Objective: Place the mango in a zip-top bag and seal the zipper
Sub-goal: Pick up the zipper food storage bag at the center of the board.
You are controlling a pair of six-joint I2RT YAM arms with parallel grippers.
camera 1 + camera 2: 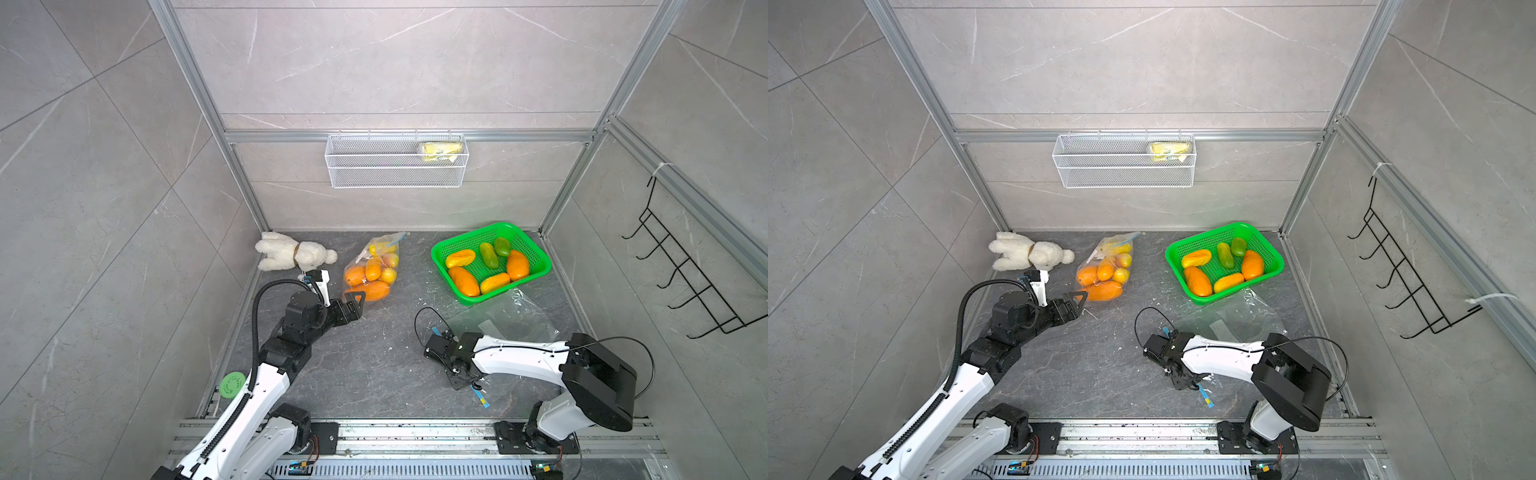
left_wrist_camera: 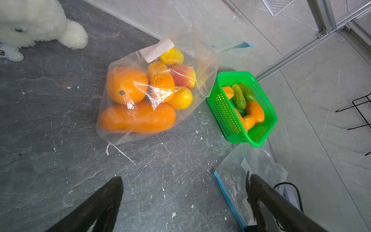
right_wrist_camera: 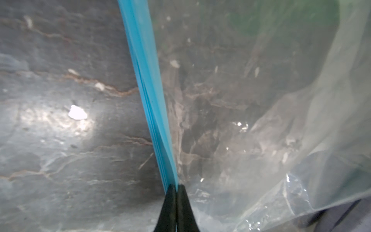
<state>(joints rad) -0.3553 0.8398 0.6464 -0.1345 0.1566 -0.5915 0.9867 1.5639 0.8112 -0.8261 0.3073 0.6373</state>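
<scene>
Several orange, yellow and green mangoes [image 1: 463,281] [image 1: 1198,281] lie in a green basket [image 1: 436,253] [image 2: 220,104] at the back right. In front of the basket an empty clear zip-top bag [image 1: 511,316] [image 1: 1246,316] [image 2: 236,180] lies flat on the dark floor. My right gripper [image 1: 471,384] [image 1: 1196,382] [image 3: 177,187] is shut on the middle of its blue zipper strip [image 3: 148,80], low over the floor. My left gripper [image 1: 357,305] [image 1: 1077,303] [image 2: 183,178] stands open and holds nothing, just in front of a second bag [image 1: 374,266] [image 2: 144,96] filled with fruit.
A white plush toy [image 1: 291,253] lies at the back left by the wall. A white wire basket [image 1: 397,160] hangs on the back wall, and a black hook rack [image 1: 685,282] on the right wall. A green disc [image 1: 232,384] sits by the left arm.
</scene>
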